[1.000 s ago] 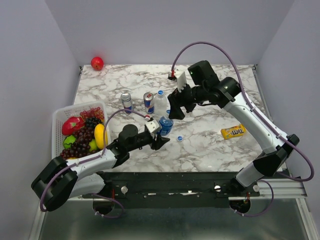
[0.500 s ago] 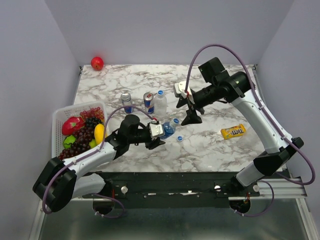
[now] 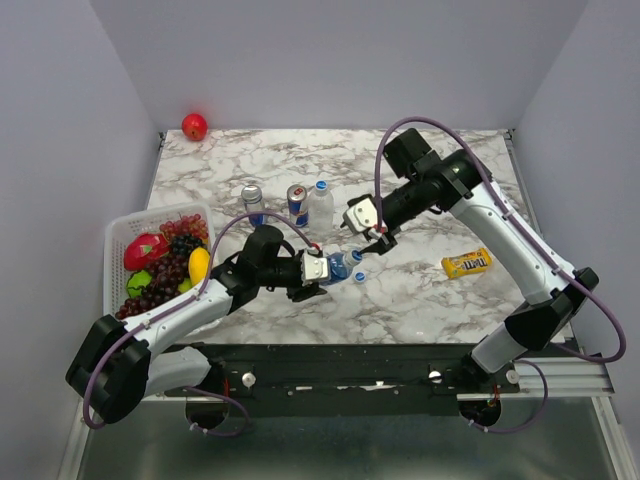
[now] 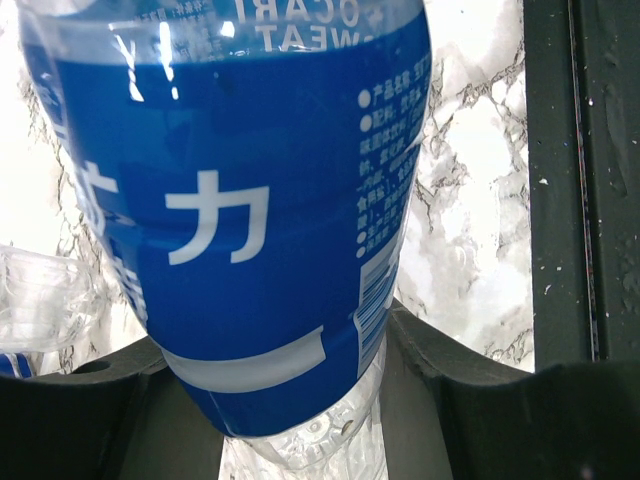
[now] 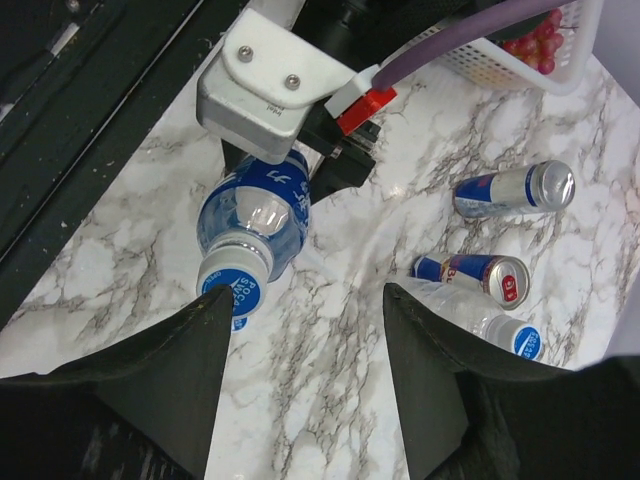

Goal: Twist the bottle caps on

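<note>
Between the left jaws, closed tight on its blue band, sits the labelled bottle [image 4: 270, 230], filling the left wrist view; seen from above it is at centre frame over the tabletop [image 3: 430, 300]. Its long axis runs nearly level, left to right in the overhead view, neck aimed right at the other arm. In the right wrist view the neck points down-left, with a blue cap [image 5: 233, 288] on its mouth. Right jaws stand open and grip nothing; the cap lies by the inner edge of the left-hand finger [image 5: 150, 380], not centred. Doing this well likely means shifting until the cap sits midway, lining the wrist's roll with the bottle's axis, then closing and twisting. A spare cap [image 3: 359, 277] lies just below.
</note>
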Robot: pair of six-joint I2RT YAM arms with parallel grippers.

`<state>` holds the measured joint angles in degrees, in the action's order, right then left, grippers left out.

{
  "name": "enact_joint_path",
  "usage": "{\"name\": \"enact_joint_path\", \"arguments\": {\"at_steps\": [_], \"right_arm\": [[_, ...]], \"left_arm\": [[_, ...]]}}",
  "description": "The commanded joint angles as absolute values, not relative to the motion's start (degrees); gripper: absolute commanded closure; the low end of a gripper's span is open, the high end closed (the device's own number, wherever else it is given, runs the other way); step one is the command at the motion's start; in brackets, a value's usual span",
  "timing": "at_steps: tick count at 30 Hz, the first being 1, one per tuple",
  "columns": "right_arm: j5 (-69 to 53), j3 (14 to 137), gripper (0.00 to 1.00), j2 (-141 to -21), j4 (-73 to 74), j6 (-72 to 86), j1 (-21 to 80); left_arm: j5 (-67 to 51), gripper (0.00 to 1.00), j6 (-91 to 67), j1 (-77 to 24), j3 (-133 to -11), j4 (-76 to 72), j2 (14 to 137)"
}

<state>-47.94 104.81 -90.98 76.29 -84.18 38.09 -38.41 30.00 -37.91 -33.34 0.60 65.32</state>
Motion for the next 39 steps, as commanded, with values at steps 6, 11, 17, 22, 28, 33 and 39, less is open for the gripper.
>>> {"name": "enact_joint_path", "arguments": {"at_steps": [6,11,17,22,28,33,39], "right_arm": [[-45.26,100.81,0.33,-88.51,87.36,-89.03,38.76],[-44.56,99.67,0.33,-88.24,87.36,-89.38,39.37],[-44.47,97.91,0.35,-87.80,87.28,-90.00,39.99],[-44.74,98.96,0.47,-89.03,87.36,-88.77,40.52],[-43.95,99.14,0.55,-89.82,87.36,-88.50,40.61],[-43.51,98.44,0.56,-89.91,87.45,-88.51,40.87],[-43.51,98.44,0.57,-90.61,87.36,-88.24,41.13]], "left_arm": [[-38.94,1.00,31.55,-36.91,-34.45,1.14,64.78],[-38.85,1.00,31.82,-36.65,-34.45,1.14,64.78],[-38.23,1.00,31.38,-36.39,-34.36,0.27,64.86],[-38.06,1.00,31.11,-36.39,-34.54,0.26,64.95],[-37.88,1.00,31.38,-36.39,-34.45,0.26,64.86],[-37.44,1.00,31.29,-36.30,-34.37,-1.58,64.78],[-37.00,1.00,31.90,-36.30,-34.37,-1.67,64.69]]}}
